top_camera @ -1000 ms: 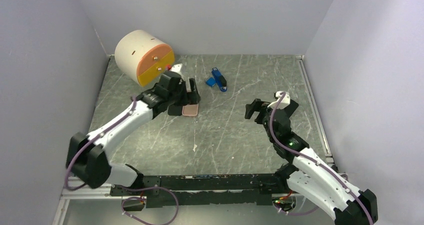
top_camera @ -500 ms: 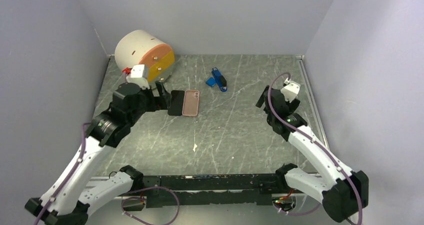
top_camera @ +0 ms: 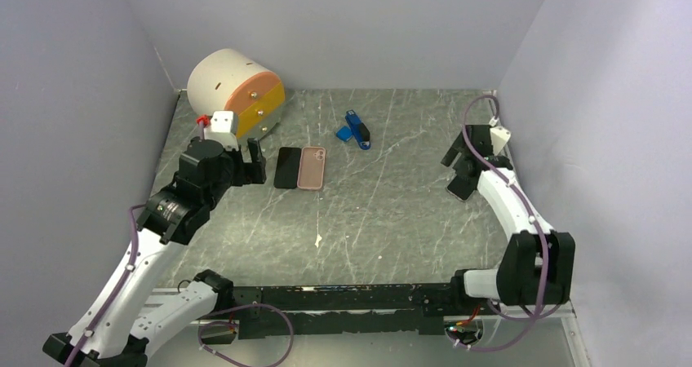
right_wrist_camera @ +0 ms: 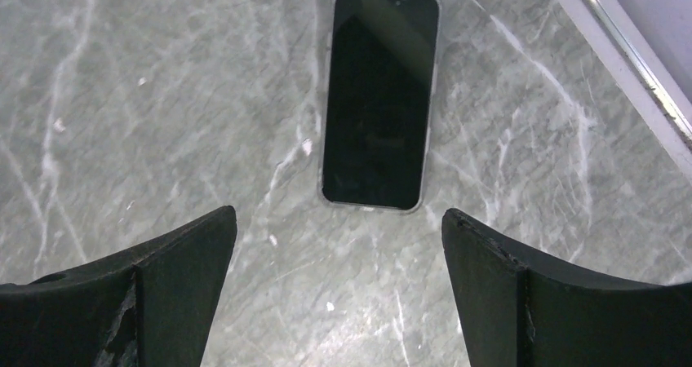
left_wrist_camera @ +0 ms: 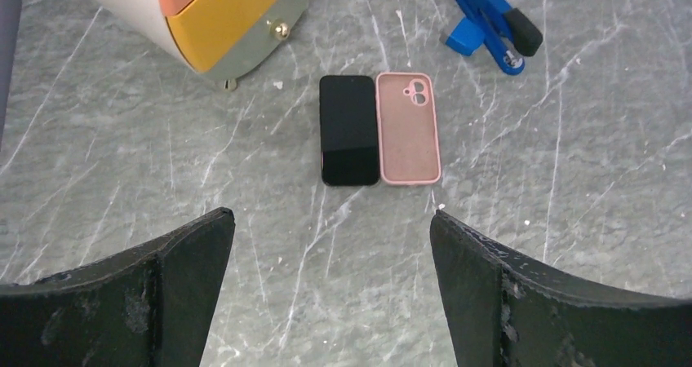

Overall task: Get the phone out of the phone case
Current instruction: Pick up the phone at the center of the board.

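Phone [left_wrist_camera: 349, 129] flat on table [left_wrist_camera: 122, 179], just ahead of left gripper [left_wrist_camera: 328, 220], not held; jaws spread wide, empty. Pink case [left_wrist_camera: 407, 127] touching phone's right side, empty. Right gripper [right_wrist_camera: 339, 216] wide open, empty, over second phone [right_wrist_camera: 379, 98] with pale rim, near table's right edge. Round drawer box [left_wrist_camera: 237, 12] beyond, drawers shut.

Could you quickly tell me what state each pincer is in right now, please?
Left pincer: open, holding nothing.
Right pincer: open, holding nothing.
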`<action>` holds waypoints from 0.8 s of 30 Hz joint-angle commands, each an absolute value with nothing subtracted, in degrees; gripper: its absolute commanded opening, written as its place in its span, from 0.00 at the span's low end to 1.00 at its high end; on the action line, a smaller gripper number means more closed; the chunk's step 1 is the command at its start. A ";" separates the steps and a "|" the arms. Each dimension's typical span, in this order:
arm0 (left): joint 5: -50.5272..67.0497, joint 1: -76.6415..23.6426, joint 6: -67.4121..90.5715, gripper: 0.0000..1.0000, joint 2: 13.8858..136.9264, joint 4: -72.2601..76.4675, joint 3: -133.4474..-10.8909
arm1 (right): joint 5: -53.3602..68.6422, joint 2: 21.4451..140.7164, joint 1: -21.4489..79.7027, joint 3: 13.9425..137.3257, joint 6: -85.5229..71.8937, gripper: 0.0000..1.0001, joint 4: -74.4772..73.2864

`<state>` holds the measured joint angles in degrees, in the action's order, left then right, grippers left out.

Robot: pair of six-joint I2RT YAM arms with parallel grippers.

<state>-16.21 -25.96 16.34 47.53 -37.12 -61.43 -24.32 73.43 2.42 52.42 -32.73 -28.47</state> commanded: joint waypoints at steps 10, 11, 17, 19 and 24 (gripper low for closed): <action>-21.36 -25.19 16.85 0.95 43.52 -37.89 -59.76 | -9.50 91.28 -14.47 61.36 -26.13 0.99 -22.30; -22.08 -25.07 17.48 0.95 43.44 -38.10 -59.53 | -8.61 92.56 -15.03 62.30 -25.99 0.99 -22.50; -24.28 -23.97 18.92 0.95 43.66 -38.91 -58.72 | -6.18 99.56 -15.93 67.06 -25.17 0.99 -24.48; -23.81 -23.54 18.93 0.95 43.68 -39.06 -58.84 | -6.59 101.08 -16.00 68.08 -25.06 0.99 -25.45; -22.08 -22.78 18.63 0.95 43.96 -39.11 -58.97 | -6.21 103.88 -16.06 69.19 -24.64 0.99 -26.54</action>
